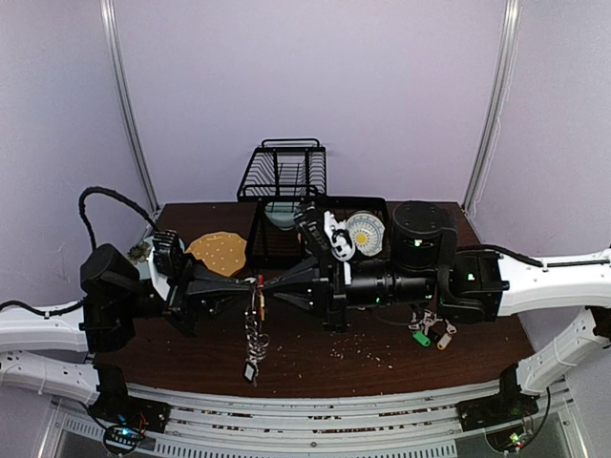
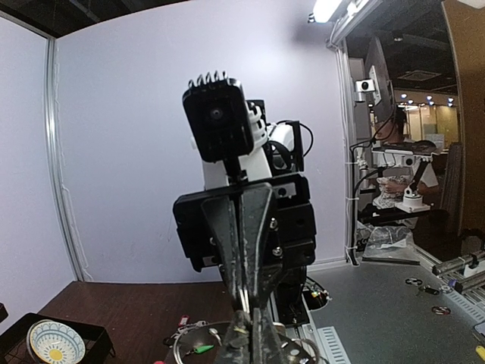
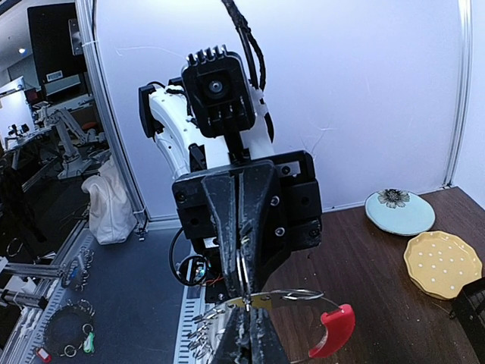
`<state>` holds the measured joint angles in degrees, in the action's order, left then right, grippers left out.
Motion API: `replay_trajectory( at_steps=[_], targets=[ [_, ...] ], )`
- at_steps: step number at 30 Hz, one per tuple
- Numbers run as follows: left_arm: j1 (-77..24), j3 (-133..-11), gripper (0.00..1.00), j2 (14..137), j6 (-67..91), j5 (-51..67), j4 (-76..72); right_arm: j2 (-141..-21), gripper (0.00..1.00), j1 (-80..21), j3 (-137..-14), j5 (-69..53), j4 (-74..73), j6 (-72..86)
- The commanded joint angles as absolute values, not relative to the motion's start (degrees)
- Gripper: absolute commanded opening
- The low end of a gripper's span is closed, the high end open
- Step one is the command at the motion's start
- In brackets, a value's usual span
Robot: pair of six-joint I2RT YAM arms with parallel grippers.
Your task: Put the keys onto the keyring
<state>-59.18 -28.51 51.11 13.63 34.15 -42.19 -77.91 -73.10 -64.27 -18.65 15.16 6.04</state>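
My two grippers meet tip to tip above the middle of the table. My right gripper (image 1: 270, 289) (image 3: 255, 343) is shut on the keyring (image 3: 303, 296), a large metal ring with a red sleeve (image 3: 337, 328). Several small silver keys (image 1: 253, 336) (image 3: 198, 327) hang from it, down to the table. My left gripper (image 1: 249, 289) (image 2: 250, 345) is shut on a small brass-tinted key with a wire loop (image 3: 243, 262), held against the keyring. The red sleeve (image 1: 260, 281) shows just above the fingertips.
A smaller bunch with green and yellow tags (image 1: 427, 334) (image 2: 195, 349) lies on the table at the right. A black tray (image 1: 258, 250) with a patterned bowl (image 1: 365, 232), a wire rack (image 1: 284, 170) and a yellow plate (image 1: 218, 252) stand behind. Crumbs (image 1: 358, 351) dot the table.
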Motion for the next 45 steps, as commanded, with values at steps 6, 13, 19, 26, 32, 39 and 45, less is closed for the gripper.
replay_trajectory(
  at_steps=[6,13,19,26,32,39,45],
  targets=[
    [-59.5,-29.0,0.0,50.9,12.0,36.9,-43.3,-75.7,0.0,-71.8,-65.1,-13.9,16.0,6.3],
    [-59.6,-29.6,0.0,50.3,9.3,35.7,-40.2,-75.8,0.0,-71.8,-65.8,-14.5,14.6,6.0],
    [-59.6,-33.2,0.0,50.0,0.5,27.6,-27.6,-77.4,0.0,-71.8,-68.3,-14.3,10.0,5.4],
    [-61.1,-34.0,0.0,49.7,-5.6,17.2,-22.7,-80.9,0.0,-71.9,-72.0,-12.5,4.5,7.3],
    [-62.8,-33.8,0.0,50.0,-7.6,10.0,-22.1,-84.5,0.0,-72.1,-75.2,-16.2,2.8,9.5],
    [-62.8,-32.5,0.0,49.4,-6.7,8.3,-26.4,-88.5,0.03,-74.0,-80.1,-22.2,-0.7,8.9],
    [-62.8,-30.8,0.0,48.2,-5.9,8.4,-30.0,-88.8,0.22,-75.2,-80.9,-26.0,0.3,8.5]
  ],
)
